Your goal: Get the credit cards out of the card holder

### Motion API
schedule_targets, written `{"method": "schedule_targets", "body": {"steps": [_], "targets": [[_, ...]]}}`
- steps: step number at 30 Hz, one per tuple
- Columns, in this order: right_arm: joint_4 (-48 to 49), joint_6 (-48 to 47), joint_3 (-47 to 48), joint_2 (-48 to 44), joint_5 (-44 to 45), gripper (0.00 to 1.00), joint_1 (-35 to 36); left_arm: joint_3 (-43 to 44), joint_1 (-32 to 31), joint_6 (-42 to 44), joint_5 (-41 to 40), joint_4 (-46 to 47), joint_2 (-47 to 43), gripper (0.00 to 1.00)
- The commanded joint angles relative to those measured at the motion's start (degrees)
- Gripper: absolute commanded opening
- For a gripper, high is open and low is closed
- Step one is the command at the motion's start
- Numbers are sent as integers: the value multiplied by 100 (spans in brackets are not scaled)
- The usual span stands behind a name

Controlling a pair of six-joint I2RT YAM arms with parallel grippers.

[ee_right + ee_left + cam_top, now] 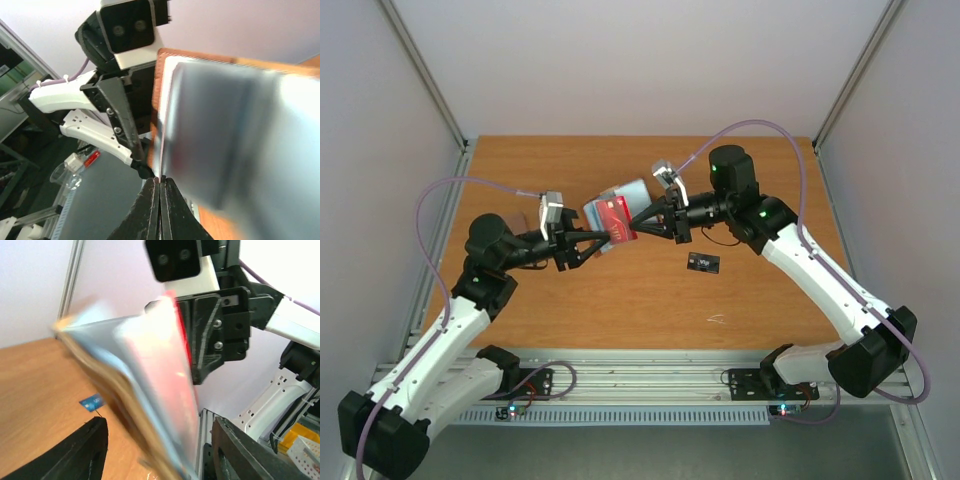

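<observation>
The card holder (625, 192) hangs in the air over the middle of the table, spread open, brown outside and blue-grey inside (135, 370) (235, 130). It is blurred in both wrist views. A red card (617, 222) lies against its inner face, and its red edge (182, 335) shows in the left wrist view. My right gripper (637, 222) (160, 181) is shut on that thin edge. My left gripper (605, 243) (159, 426) stands open, its fingers (75, 450) wide apart with the holder's lower end between them. A black card (703, 263) lies flat on the table.
The wooden table (620, 310) is walled by white panels, with metal frame posts (425, 80) at the back corners. An aluminium rail (640, 380) runs along the near edge between the arm bases.
</observation>
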Motion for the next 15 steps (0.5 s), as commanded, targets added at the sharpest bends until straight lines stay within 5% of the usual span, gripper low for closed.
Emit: {"method": "schedule_targets", "body": {"steps": [1,8,12,15], "targets": [[14,-130,234,-85,-352,1,155,171,-11,144,-356,-208,-57,60],[-55,-83,234,-65,-314,1,161,148,-11,173,-115,-83,-96,58],[25,-42,170,-1,-239,1,221,129,-15,142,38,66,-81,40],[-63,-146,167,-2,-92,1,224,123,-21,138,89,100,-98,16]]}}
